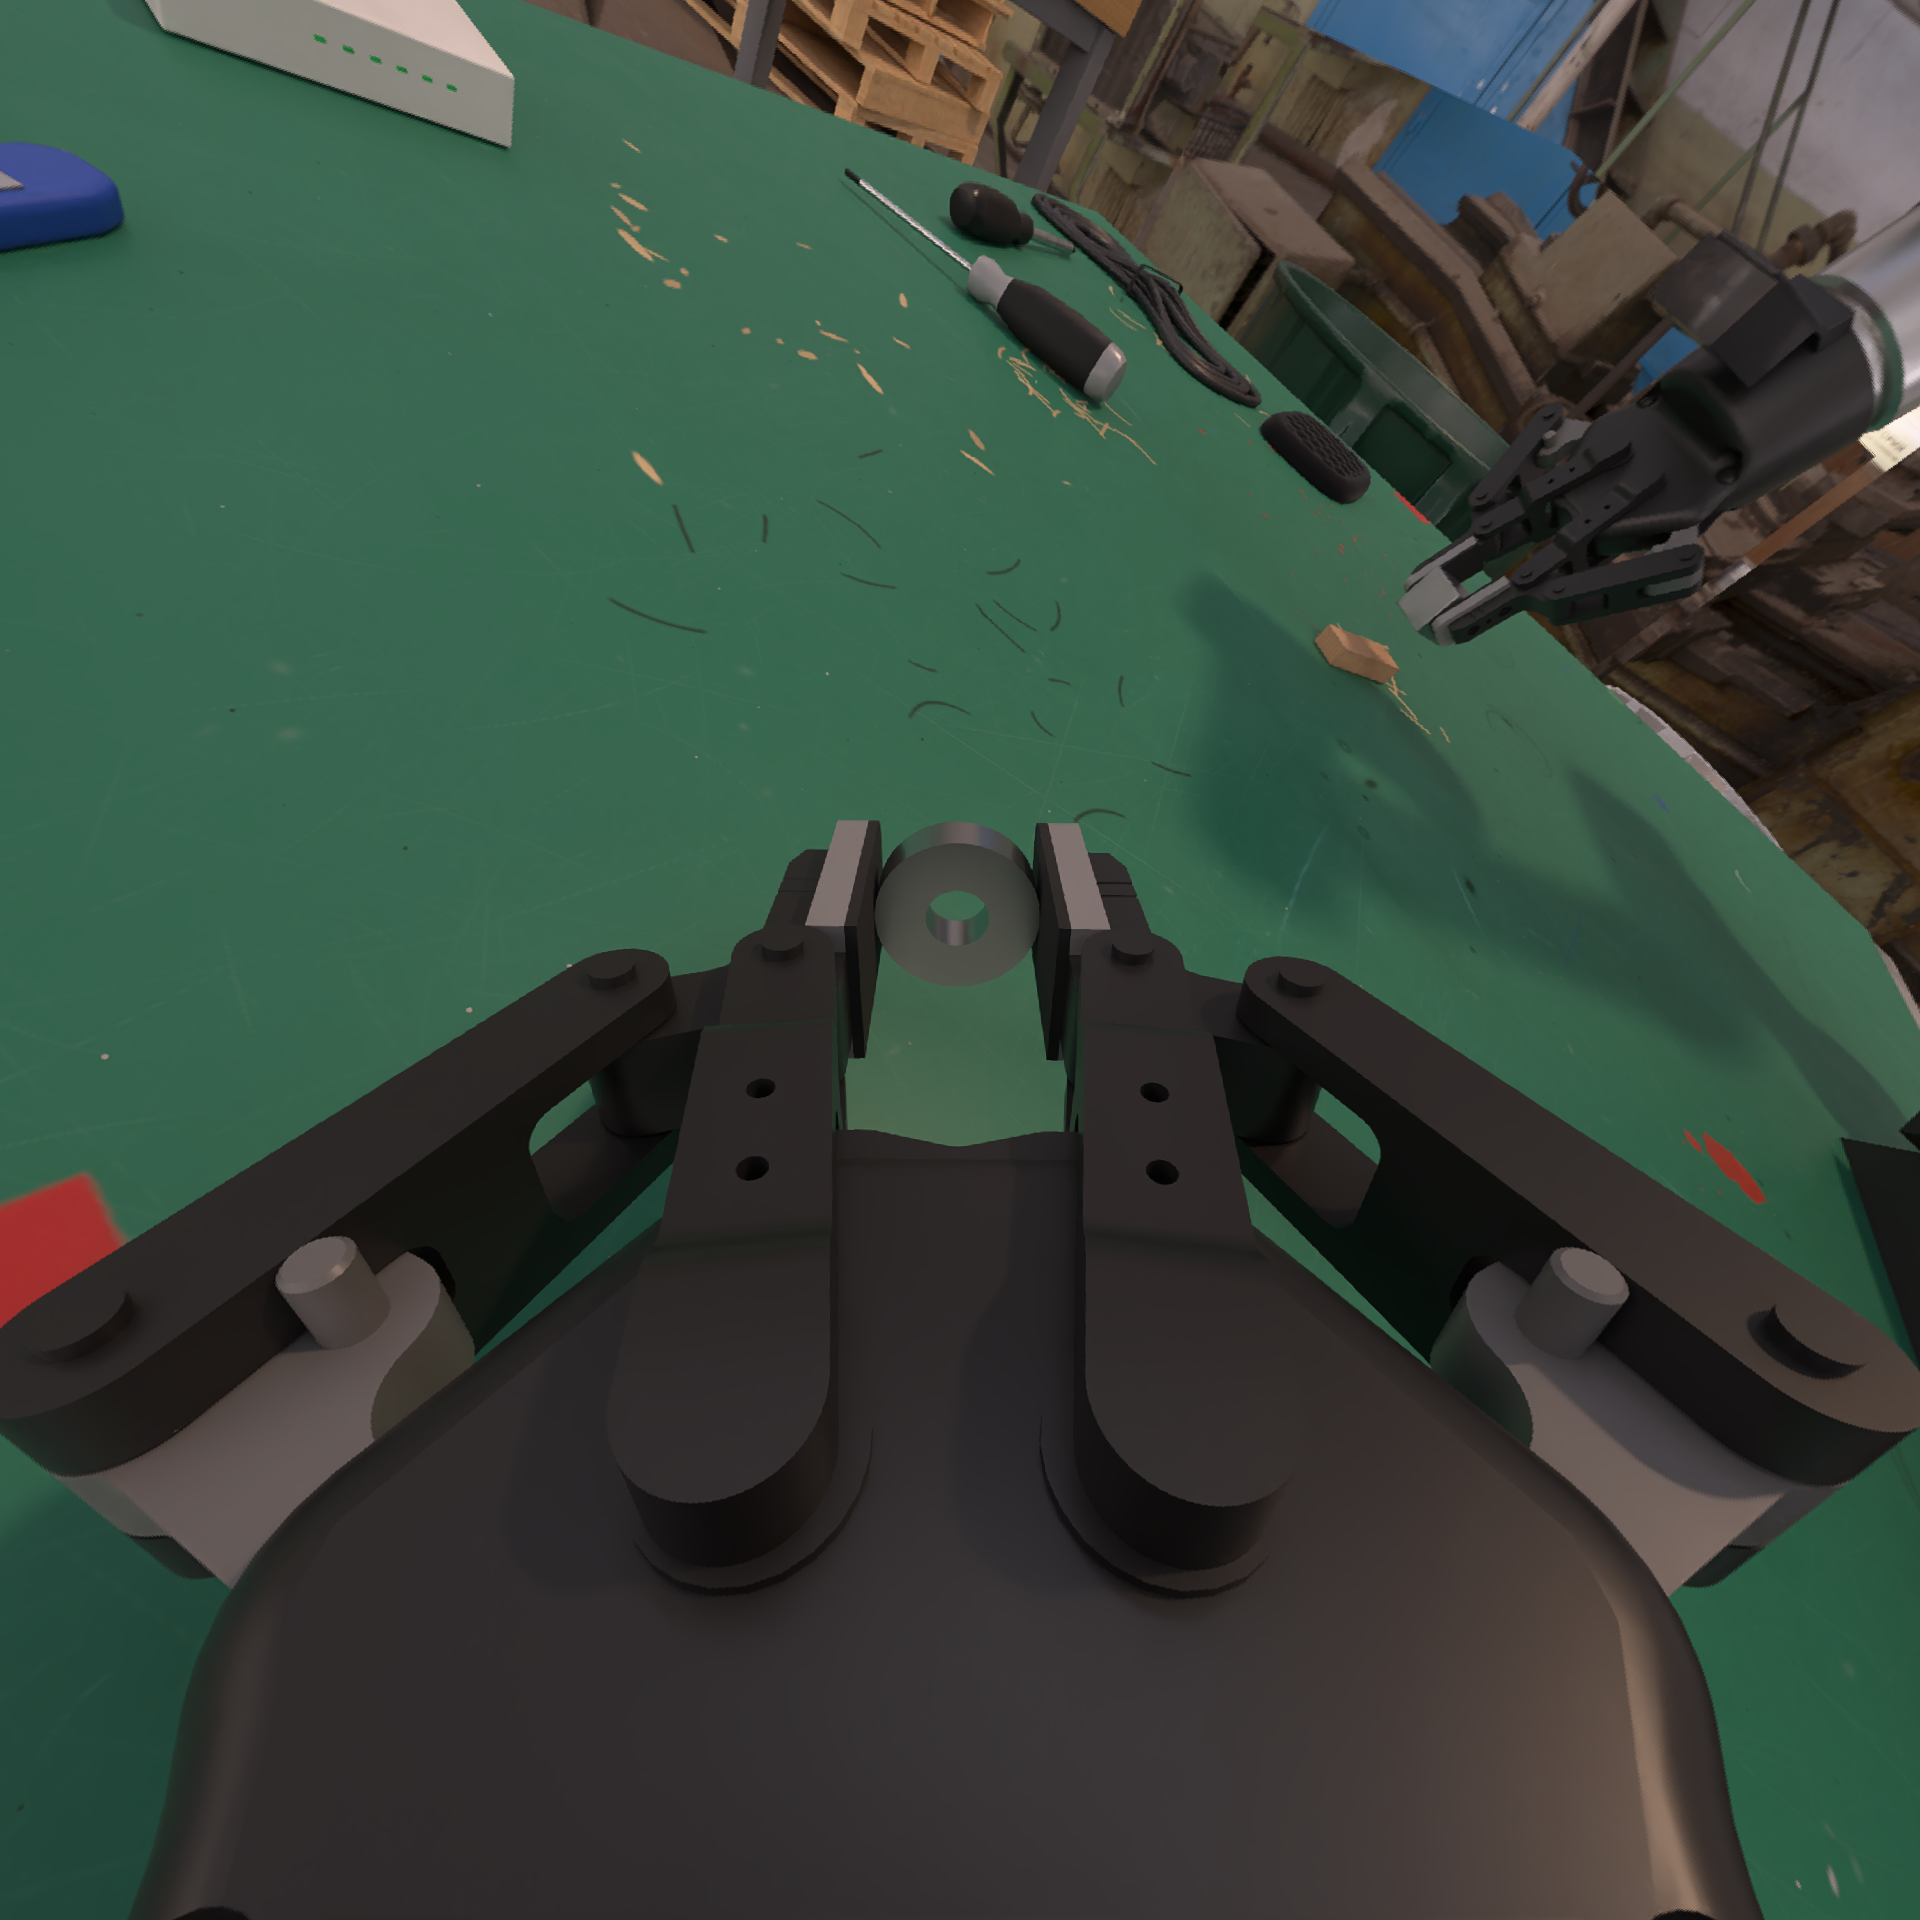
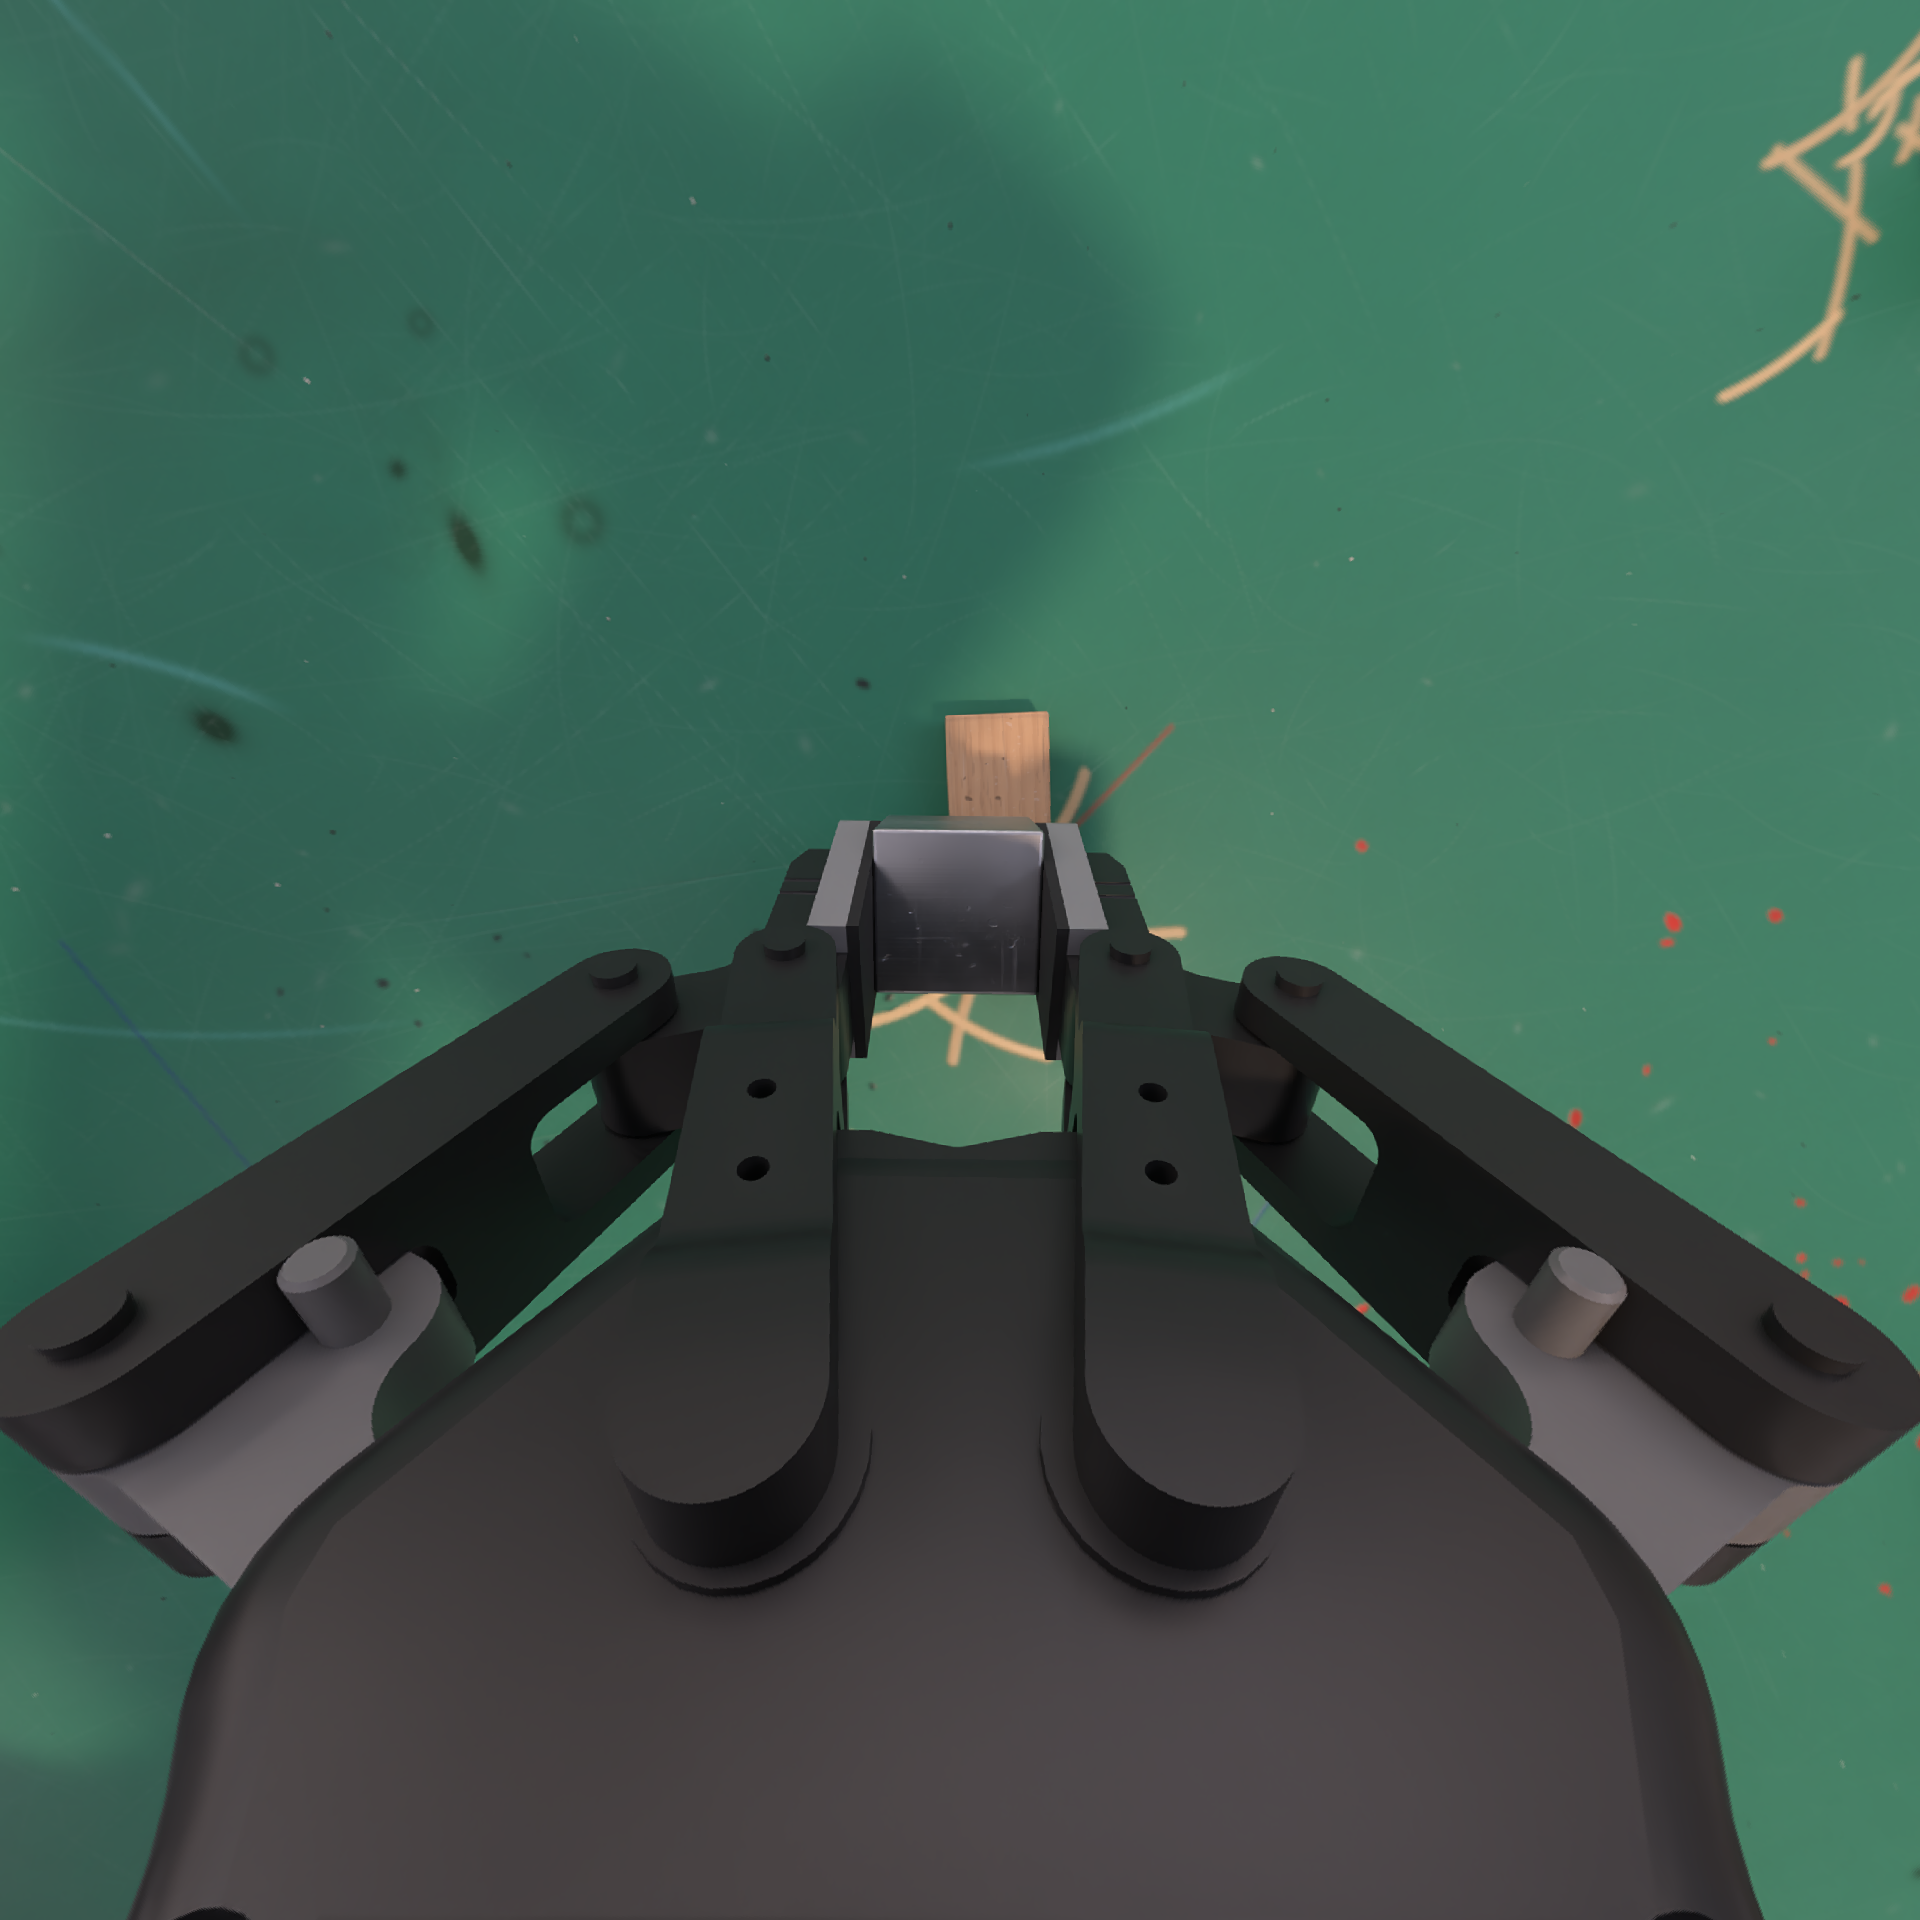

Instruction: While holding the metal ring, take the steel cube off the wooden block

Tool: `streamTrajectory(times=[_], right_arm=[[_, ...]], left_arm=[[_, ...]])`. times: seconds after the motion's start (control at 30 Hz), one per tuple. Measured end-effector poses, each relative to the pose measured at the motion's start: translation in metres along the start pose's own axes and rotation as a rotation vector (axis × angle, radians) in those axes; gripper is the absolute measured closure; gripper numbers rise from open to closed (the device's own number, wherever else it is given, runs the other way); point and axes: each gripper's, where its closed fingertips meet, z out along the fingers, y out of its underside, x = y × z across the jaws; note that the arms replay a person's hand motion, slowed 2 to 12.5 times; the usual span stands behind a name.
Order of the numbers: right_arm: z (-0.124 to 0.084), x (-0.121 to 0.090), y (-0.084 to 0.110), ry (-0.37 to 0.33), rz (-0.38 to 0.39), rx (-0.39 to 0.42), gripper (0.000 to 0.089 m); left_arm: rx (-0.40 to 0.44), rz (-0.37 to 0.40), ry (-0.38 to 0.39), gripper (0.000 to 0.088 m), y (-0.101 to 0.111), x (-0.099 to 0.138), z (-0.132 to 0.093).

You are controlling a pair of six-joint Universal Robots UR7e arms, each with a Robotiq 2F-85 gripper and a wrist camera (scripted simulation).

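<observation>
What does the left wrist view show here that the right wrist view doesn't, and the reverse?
Only the left wrist view: the left gripper shut on the metal ring, two screwdrivers, a white box, and the right gripper from afar. Only the right wrist view: a close view of the steel cube clamped in the right gripper. Both: the wooden block and the green table.

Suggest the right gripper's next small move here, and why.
Probably carry the shiny steel cube sideways, then lower it onto the green table: the right gripper is shut on it above the pale wooden block, while the left gripper clamps the grey metal ring.
</observation>
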Motion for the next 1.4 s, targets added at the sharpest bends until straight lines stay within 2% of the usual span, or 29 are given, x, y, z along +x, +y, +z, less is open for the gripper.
streamTrajectory(times=[0.4,0.63,0.8,0.97,1.13,1.27,1.4], right_arm=[[-0.053,-0.029,-0.016,0.152,0.052,0.124,0.0638],[-0.079,-0.07,-0.047,0.178,0.05,0.267,0.0638],[-0.085,-0.108,-0.077,0.16,0.023,0.358,0.0638],[-0.075,-0.147,-0.108,0.106,-0.011,0.432,0.0638],[-0.05,-0.181,-0.139,0.031,-0.016,0.487,0.0638],[-0.023,-0.204,-0.164,-0.046,0.013,0.526,0.0638],[0.006,-0.228,-0.191,-0.142,0.073,0.571,0.0638]], left_arm=[[0.006,0.004,0.007,0.0622,-0.001,0.001,-0.001],[-0.002,0.009,0.015,0.0622,0.001,0.003,0.0],[-0.008,0.015,0.035,0.0622,0.002,0.006,0.001],[0.004,0.025,0.052,0.0622,0.0,0.009,-0.001],[0.04,0.039,0.068,0.0622,-0.004,0.012,-0.005],[0.089,0.053,0.085,0.0622,-0.009,0.016,-0.011],[0.141,0.054,0.093,0.0622,-0.013,0.018,-0.018]])
